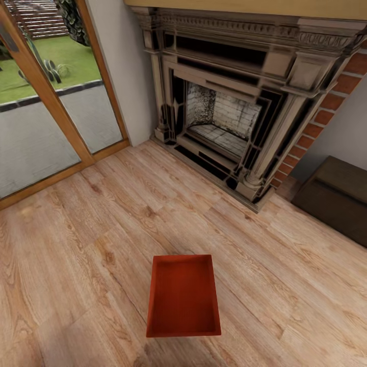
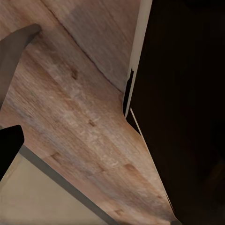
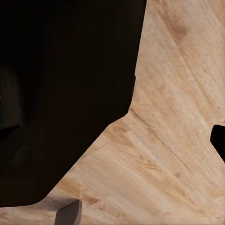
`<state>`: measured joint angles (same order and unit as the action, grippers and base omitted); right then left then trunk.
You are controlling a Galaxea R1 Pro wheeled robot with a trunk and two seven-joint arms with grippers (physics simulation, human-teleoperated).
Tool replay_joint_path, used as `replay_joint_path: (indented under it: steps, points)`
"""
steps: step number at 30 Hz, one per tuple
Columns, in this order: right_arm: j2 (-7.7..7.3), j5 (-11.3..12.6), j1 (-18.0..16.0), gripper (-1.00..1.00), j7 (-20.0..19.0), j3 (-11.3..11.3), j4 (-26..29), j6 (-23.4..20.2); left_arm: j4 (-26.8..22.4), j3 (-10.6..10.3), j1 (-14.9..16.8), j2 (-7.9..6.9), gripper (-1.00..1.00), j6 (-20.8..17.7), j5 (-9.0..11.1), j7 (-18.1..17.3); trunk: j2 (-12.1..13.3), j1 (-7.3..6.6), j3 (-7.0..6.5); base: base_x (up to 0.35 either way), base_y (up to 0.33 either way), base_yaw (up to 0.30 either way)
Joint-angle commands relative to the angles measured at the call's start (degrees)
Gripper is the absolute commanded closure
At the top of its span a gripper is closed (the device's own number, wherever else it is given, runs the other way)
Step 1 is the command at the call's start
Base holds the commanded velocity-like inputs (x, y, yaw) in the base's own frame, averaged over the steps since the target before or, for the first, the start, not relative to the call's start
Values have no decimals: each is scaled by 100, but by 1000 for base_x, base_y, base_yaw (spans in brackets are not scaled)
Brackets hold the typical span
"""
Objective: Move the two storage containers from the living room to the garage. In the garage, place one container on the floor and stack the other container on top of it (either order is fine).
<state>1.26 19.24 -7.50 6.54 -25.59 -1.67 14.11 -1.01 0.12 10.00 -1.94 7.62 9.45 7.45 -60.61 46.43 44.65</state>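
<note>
One storage container (image 1: 183, 295), a red-orange open-top bin with nothing in it, lies on the light wood-plank floor of the living room, low in the head view and just in front of me. The left wrist view looks down at the planks past my dark body; my left gripper (image 2: 11, 101) stands open, bare floor between its fingers (image 2: 14, 51). In the right wrist view my right gripper (image 3: 143, 178) is open too, holding nothing, a fingertip (image 3: 218, 140) at the frame's edge. The garage is out of view.
An ornate dark fireplace (image 1: 229, 112) with red brick along its right side stands beyond the bin. Wood-framed glass doors (image 1: 46, 102) are at the far left. A dark brown low bench (image 1: 336, 199) sits at the right. Bare planks surround the bin.
</note>
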Motion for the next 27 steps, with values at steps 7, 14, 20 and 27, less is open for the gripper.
replay_joint_path:
  steps: [7,14,20,27]
  points:
    - [-325,84,4,-100,62,3,16,-137,-215,6,2,-168,-100,-26,104,26,-2,0,3,0,0,0]
    - [-896,129,-1973,-100,721,120,565,-795,-1670,12,881,-941,-100,-1744,1273,7,-2,0,3,0,0,0]
    - [-754,123,-2720,-100,795,124,571,-830,-1575,-7,1919,-747,-100,-1824,1239,53,-2,0,3,0,0,0]
    - [245,99,-3218,-100,805,118,585,-758,-1657,-76,2545,393,-100,-1807,1169,120,-2,0,3,0,0,0]
